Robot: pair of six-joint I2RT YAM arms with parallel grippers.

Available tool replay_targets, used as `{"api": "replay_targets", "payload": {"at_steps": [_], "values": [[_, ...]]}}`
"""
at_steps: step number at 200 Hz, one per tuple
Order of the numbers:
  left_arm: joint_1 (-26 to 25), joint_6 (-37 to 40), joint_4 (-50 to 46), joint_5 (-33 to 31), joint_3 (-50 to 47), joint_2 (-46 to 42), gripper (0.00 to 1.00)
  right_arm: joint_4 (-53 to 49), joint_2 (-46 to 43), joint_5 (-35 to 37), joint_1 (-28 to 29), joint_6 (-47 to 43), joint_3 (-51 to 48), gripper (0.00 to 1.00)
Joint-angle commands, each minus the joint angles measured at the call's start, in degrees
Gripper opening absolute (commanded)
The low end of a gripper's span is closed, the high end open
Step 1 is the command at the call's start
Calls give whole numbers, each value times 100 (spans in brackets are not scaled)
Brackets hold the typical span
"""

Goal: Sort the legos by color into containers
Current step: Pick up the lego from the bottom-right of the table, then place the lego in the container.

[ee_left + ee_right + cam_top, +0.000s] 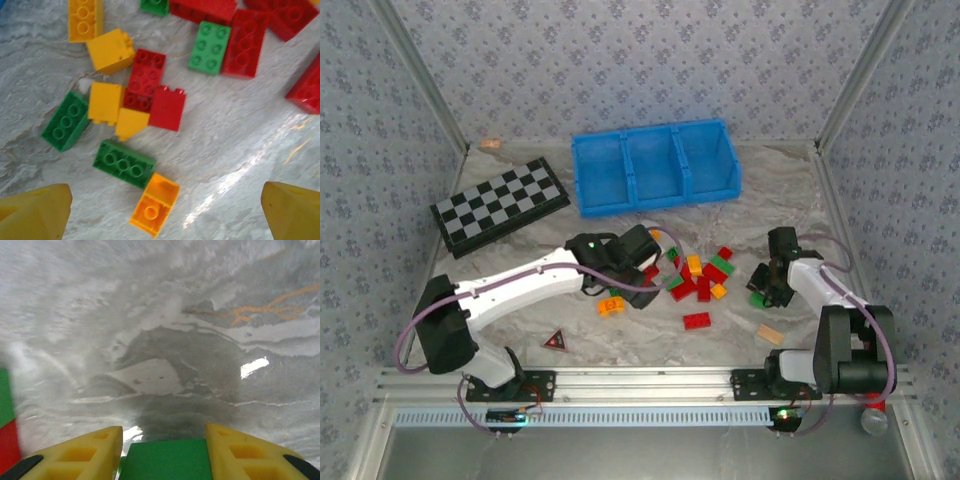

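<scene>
**Two pincers out, one green brick in the grip**

From above: roughly two dozen legos (695,278) lie jumbled mid-table (640,345), with red, green and yellow-orange all mixed. They sit just short of the blue tray (655,165), whose three compartments line the far side. My left pincer (652,290) hangs at the pile's left edge. My right pincer (767,285) sits off to the pile's right, with a flash of green beneath it.

Over to my left wrist. The left pincer (164,214) stands wide apart, a yellow fingertip (35,212) in each bottom corner. Between them lies an orange brick (154,205), touching its green neighbour (124,163) at one end. Beyond that, a tight knot of red, yellow and green pieces sits edge to edge.

Now my right wrist. The right pincer (165,455) is clamped on a green brick (165,466), with a finger pressed flat against each opposite wall. The marbled table blurs past below.

Here's how I read these pieces. They are hard, hollow plastic, featherlight and stiff, so a firm squeeze shouldn't hurt them. The side walls are smooth and glossy, so a corner pinch would likely let one twist or pop free. I'd take each across its two flat walls, centred, and never over the studs. The orange one lies skewed to my left fingers, so a wrist turn looks wise before closing. Its green neighbour may get dragged along. I can't tell yet which compartment green belongs in.
</scene>
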Motion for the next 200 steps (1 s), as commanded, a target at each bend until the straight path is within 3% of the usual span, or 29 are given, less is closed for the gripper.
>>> {"api": "replay_targets", "payload": {"at_steps": [1,45,77,125,200], "values": [[-368,-137,649,373,-165,31,97,-564,-352,28,-3,-306,823,37],[-772,-27,2018,643,-1120,-179,95,-767,15,19,49,-821,2453,36],[-855,-23,2426,637,-1482,-340,95,-466,763,-15,272,-1276,3649,36],[-1047,265,2240,455,-1378,-289,94,805,1918,770,950,-2434,4648,37],[-1243,-139,1727,205,-1360,-359,94,1295,4361,868,1309,-3287,6325,37]]}}
